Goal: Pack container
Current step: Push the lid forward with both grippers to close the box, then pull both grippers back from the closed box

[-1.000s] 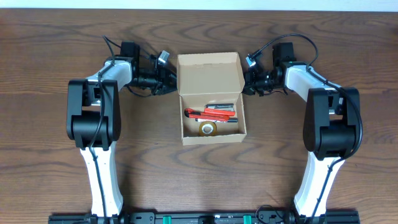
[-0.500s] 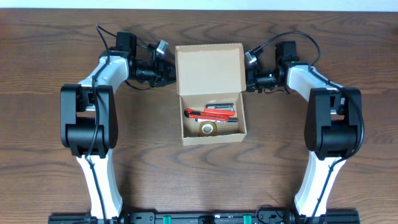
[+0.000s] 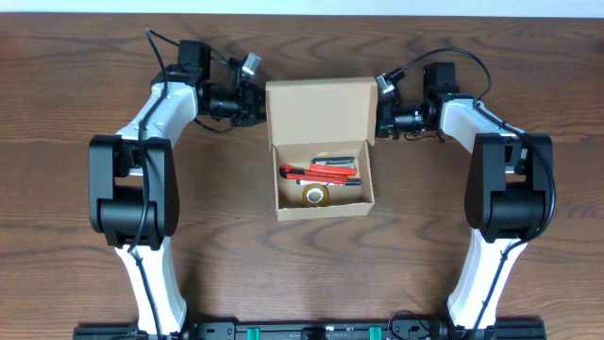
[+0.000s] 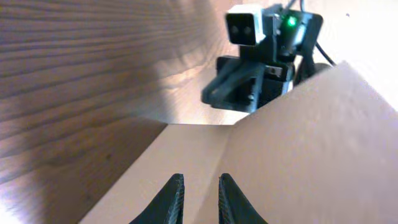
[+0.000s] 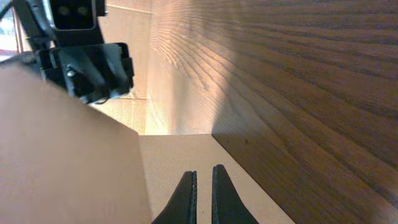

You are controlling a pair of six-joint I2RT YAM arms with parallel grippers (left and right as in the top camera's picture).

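The worktop is dark wood. The container is the only loose object on it. It sits about midway between the left and right edges, somewhat nearer the far edge than the near one. Its hinged lid is open and rises from the back wall on the side toward the far edge, with its plain inner face showing in the overhead view.

Inside the box, red and black utility knives lie crosswise along the back. A tape roll lies flat just in front of them, near the front wall. Nothing covers the opening, and the only things close to the box are the two arms, one on each side of the lid.

The left hand meets the lid's left edge from the side toward the worktop's far left corner. In its wrist view the fingers are drawn close together. Only a thin slit is left between them, with cardboard directly behind it, and they only push against the lid's side.

The right hand meets the lid's right edge in the same way. Its fingers are pressed even closer around a sliver of cardboard colour, and it also only pushes against the lid. Each wrist view shows the other hand's camera block just beyond the raised cardboard.
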